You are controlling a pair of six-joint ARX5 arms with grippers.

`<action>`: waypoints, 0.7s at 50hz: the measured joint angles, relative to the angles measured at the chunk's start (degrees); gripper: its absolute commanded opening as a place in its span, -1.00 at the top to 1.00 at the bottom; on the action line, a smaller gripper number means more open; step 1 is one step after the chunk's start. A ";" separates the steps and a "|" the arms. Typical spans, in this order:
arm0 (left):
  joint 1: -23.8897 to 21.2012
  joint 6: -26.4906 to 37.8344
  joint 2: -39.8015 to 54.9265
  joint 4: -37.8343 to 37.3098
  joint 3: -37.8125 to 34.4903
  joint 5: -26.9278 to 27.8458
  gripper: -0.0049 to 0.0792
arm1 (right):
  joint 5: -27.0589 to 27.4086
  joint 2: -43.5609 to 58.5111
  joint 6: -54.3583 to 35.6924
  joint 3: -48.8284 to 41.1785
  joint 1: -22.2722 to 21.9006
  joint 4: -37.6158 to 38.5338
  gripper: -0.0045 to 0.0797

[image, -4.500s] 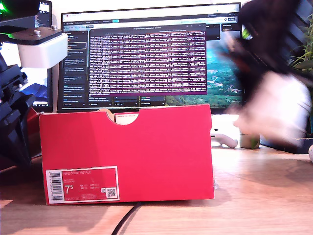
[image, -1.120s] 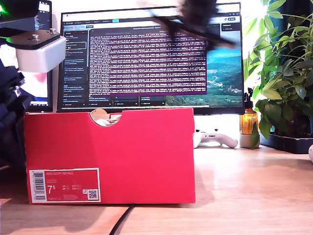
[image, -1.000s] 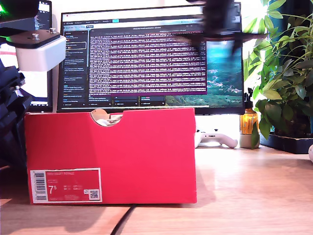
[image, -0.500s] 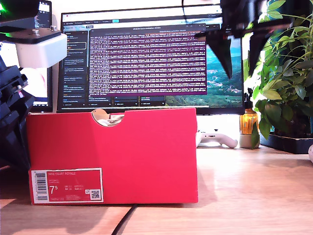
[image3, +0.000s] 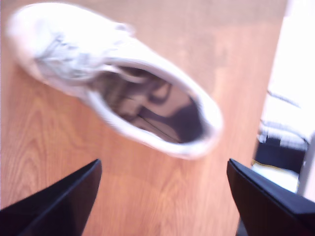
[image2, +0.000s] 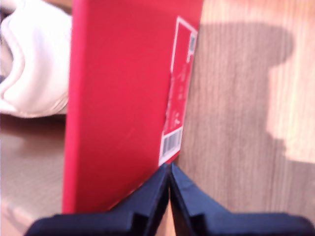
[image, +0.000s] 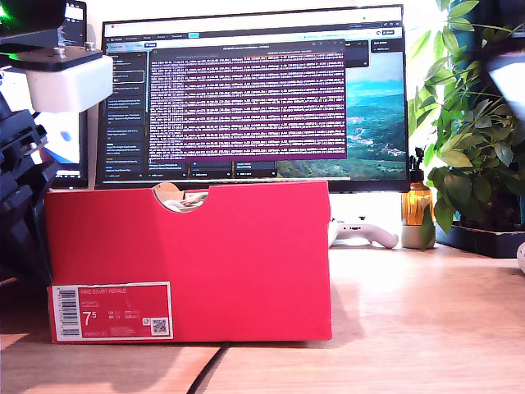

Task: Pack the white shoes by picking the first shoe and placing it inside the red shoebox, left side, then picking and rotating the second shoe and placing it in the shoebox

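Observation:
The red shoebox stands on the wooden table, its labelled side facing the exterior camera. One white shoe lies inside it: its laces show in the half-round notch, and its white upper shows past the box wall in the first wrist view. My first gripper is shut with nothing in it, over the box's barcode corner. The other white shoe lies on the bare table, opening up. My second gripper hangs open above it, its fingers wide apart and touching nothing.
A large monitor stands behind the box. A white game controller, an amber bottle and a leafy plant are at the exterior view's right. An arm with a white block is at the exterior view's left.
The dark arm crossing the monitor's top has swung off to the exterior view's right; only a pale blur remains at that edge. The box sits further left than 4.5 s ago, with laces in its notch.

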 measured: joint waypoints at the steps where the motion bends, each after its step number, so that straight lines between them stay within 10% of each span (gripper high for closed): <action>1: 0.00 0.00 0.00 0.00 0.00 0.00 0.92 | -0.50 -0.20 0.00 -0.31 -0.31 0.07 -0.90; 35: 0.00 0.00 0.00 0.00 0.00 0.00 0.92 | -0.07 -0.02 13.46 -14.05 -1.05 4.22 -0.89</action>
